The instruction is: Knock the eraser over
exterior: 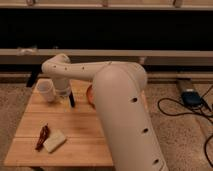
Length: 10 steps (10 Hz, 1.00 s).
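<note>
The eraser [71, 99] is a thin black bar on the wooden table [85, 135], slanting slightly, just right of my gripper. My gripper [63, 96] hangs down from the white arm's wrist, between the white cup [45, 90] on its left and the eraser on its right, close to both. I cannot tell whether it touches the eraser. The big white arm [120, 100] reaches in from the lower right and covers much of the table's right side.
An orange bowl [90, 95] shows partly behind the arm, right of the eraser. A pale whitish block [54, 141] and a red-brown item [42, 136] lie at the front left. A blue device [190, 97] and cables lie on the floor at right.
</note>
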Motion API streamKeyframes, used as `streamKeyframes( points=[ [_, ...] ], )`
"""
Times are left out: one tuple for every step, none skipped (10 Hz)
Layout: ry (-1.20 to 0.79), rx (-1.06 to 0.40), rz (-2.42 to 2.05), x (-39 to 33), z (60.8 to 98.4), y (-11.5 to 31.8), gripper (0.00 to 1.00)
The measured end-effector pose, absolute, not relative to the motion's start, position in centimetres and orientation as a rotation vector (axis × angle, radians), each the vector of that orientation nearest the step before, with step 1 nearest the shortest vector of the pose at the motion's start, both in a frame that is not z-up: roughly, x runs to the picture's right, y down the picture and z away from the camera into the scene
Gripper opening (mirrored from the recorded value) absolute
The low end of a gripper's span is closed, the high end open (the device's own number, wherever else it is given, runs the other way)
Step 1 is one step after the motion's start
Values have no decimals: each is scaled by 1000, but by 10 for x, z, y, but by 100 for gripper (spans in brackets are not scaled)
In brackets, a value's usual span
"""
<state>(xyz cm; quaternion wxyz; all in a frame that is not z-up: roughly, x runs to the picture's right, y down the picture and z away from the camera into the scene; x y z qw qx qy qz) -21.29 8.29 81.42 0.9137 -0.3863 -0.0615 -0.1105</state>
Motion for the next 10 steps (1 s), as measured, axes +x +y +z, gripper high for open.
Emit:
streamKeyframes(
  points=[
    [-101,-785,-208,-204,817,79,80],
    [-91,-779,-198,-201,819,77,80],
    [-85,-774,-191,-198,819,76,80],
    [-83,-764,-183,-196,819,74,80],
    [-85,-754,-179,-194,818,72,80],
    [-85,-752,-176,-192,819,71,80],
    [-86,-753,-177,-193,818,72,80],
    [-87,-753,-180,-195,818,72,80],
    [-88,-753,-180,-195,818,72,80],
    [-87,-753,-179,-195,818,72,80]
  ],
)
